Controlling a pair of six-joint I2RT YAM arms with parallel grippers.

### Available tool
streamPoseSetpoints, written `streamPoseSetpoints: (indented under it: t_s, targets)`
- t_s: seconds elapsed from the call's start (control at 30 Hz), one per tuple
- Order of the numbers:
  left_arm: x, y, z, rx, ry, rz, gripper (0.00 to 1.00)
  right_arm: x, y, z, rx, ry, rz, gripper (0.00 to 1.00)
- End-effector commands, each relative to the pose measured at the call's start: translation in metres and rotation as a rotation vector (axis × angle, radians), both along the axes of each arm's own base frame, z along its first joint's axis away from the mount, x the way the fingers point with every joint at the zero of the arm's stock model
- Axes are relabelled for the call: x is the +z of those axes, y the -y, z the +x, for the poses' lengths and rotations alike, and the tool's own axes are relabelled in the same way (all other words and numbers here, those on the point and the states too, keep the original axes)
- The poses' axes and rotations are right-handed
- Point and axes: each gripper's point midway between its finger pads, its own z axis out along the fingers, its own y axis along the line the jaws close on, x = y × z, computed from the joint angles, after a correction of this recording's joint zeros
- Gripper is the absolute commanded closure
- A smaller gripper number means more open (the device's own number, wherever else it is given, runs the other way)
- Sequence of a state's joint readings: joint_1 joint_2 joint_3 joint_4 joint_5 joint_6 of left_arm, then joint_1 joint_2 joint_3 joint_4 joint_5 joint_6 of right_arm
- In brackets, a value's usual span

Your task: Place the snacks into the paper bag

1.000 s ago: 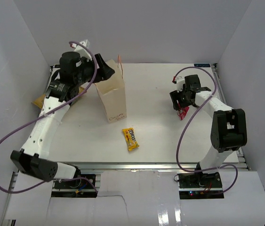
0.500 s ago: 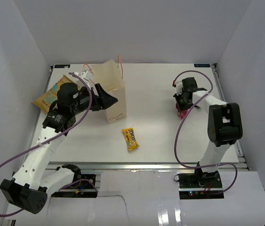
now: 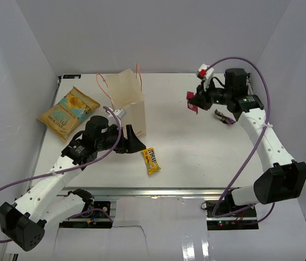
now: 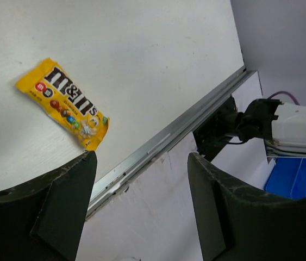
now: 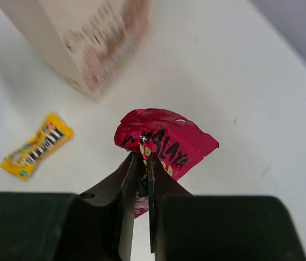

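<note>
**Q:** anything changed up close?

**A:** Yep. The left gripper (image 4: 142, 160) has been brought down from the paper bag (image 3: 135, 117). Its fingers are spread wide, nothing is held, and the yellow candy pack (image 4: 66, 103) is seen just ahead of them.

**Q:** and further back?

**A:** The red packet (image 5: 166, 138) has been lifted off the table and is pinched tight in the right gripper (image 5: 142, 157), with the bag beyond the fingertips. Bagging is probably next.

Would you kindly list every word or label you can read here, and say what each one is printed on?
"m&m's": on the yellow candy pack.
"ALAYA": black letters on the red packet; the start of the word is lost in the crumple.
Script on the paper bag: too blurred to read.
Print on the chip bag: too small to read.
</note>
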State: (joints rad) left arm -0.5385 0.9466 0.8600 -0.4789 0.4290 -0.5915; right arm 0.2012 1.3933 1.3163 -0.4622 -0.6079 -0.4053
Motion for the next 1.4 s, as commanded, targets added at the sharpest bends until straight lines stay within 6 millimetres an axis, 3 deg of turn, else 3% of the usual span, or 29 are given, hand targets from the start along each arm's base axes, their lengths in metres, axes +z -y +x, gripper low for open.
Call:
streamPoseSetpoints:
  t_s: [0.0, 0.03, 0.07, 0.13, 0.17, 0.27, 0.33, 0.43, 0.63, 0.7, 0.73, 0.8, 0.83, 0.9, 1.0, 1.07, 1.1, 1.17, 1.2, 1.23, 1.27, 1.3, 1.33, 1.37]
  targets:
    - [-0.015, -0.004, -0.016, -0.007, -0.022, 0.029, 0.22, 0.088, -0.07, -0.033, 0.305, 0.181, 0.137, 0.92]
    - [-0.027, -0.004, -0.021, -0.014, -0.045, 0.044, 0.22, 0.121, -0.086, -0.035, 0.339, 0.244, 0.16, 0.92]
    - [-0.032, -0.005, -0.022, -0.011, -0.053, 0.055, 0.22, 0.137, -0.113, -0.049, 0.389, 0.281, 0.167, 0.92]
    - [-0.044, -0.006, -0.028, -0.007, -0.077, 0.077, 0.22, 0.174, -0.143, -0.055, 0.419, 0.37, 0.19, 0.92]
    - [-0.048, -0.007, -0.028, 0.007, -0.081, 0.087, 0.22, 0.183, -0.166, -0.065, 0.433, 0.397, 0.194, 0.92]
    - [-0.063, -0.01, -0.037, 0.026, -0.115, 0.101, 0.22, 0.201, -0.208, -0.059, 0.409, 0.454, 0.222, 0.92]
    - [-0.065, -0.012, -0.041, 0.048, -0.12, 0.094, 0.22, 0.2, -0.231, -0.04, 0.368, 0.472, 0.222, 0.92]
    - [-0.072, -0.016, -0.046, 0.073, -0.131, 0.09, 0.23, 0.188, -0.263, -0.028, 0.341, 0.479, 0.227, 0.92]
    - [-0.08, -0.018, -0.052, 0.09, -0.16, 0.082, 0.23, 0.155, -0.279, 0.02, 0.146, 0.533, 0.177, 0.92]
    - [-0.079, -0.016, -0.052, 0.088, -0.161, 0.082, 0.22, 0.153, -0.28, 0.033, 0.105, 0.556, 0.156, 0.92]
    - [-0.08, -0.015, -0.052, 0.084, -0.162, 0.087, 0.22, 0.142, -0.284, 0.038, 0.1, 0.546, 0.137, 0.88]
    - [-0.082, -0.013, -0.052, 0.077, -0.168, 0.096, 0.23, 0.138, -0.285, 0.039, 0.102, 0.542, 0.126, 0.77]
    - [-0.08, -0.012, -0.051, 0.077, -0.162, 0.096, 0.22, 0.14, -0.285, 0.036, 0.115, 0.538, 0.134, 0.66]
    - [-0.084, -0.01, -0.051, 0.073, -0.171, 0.11, 0.22, 0.141, -0.284, 0.029, 0.137, 0.524, 0.137, 0.56]
    - [-0.086, -0.007, -0.048, 0.081, -0.175, 0.126, 0.23, 0.166, -0.271, 0.01, 0.163, 0.518, 0.174, 0.52]
    - [-0.085, -0.004, -0.044, 0.086, -0.173, 0.133, 0.24, 0.169, -0.262, -0.001, 0.195, 0.486, 0.186, 0.52]
    - [-0.091, -0.001, -0.042, 0.091, -0.186, 0.155, 0.25, 0.179, -0.248, -0.012, 0.209, 0.476, 0.193, 0.52]
    - [-0.087, 0.005, -0.036, 0.098, -0.181, 0.164, 0.28, 0.163, -0.23, -0.02, 0.265, 0.419, 0.177, 0.51]
    - [-0.095, 0.009, -0.034, 0.1, -0.195, 0.195, 0.28, 0.173, -0.212, -0.031, 0.276, 0.428, 0.184, 0.51]
    - [-0.095, 0.012, -0.031, 0.105, -0.197, 0.203, 0.28, 0.163, -0.195, -0.03, 0.283, 0.401, 0.165, 0.5]
    - [-0.09, 0.018, -0.025, 0.116, -0.191, 0.203, 0.28, 0.126, -0.183, -0.028, 0.278, 0.336, 0.116, 0.5]
    - [-0.091, 0.021, -0.022, 0.128, -0.189, 0.218, 0.29, 0.129, -0.164, -0.035, 0.262, 0.341, 0.113, 0.49]
    - [-0.102, 0.025, -0.018, 0.138, -0.21, 0.256, 0.29, 0.113, -0.14, -0.027, 0.225, 0.31, 0.089, 0.48]
    - [-0.097, 0.032, -0.012, 0.155, -0.208, 0.254, 0.29, 0.067, -0.124, -0.027, 0.206, 0.223, 0.039, 0.48]
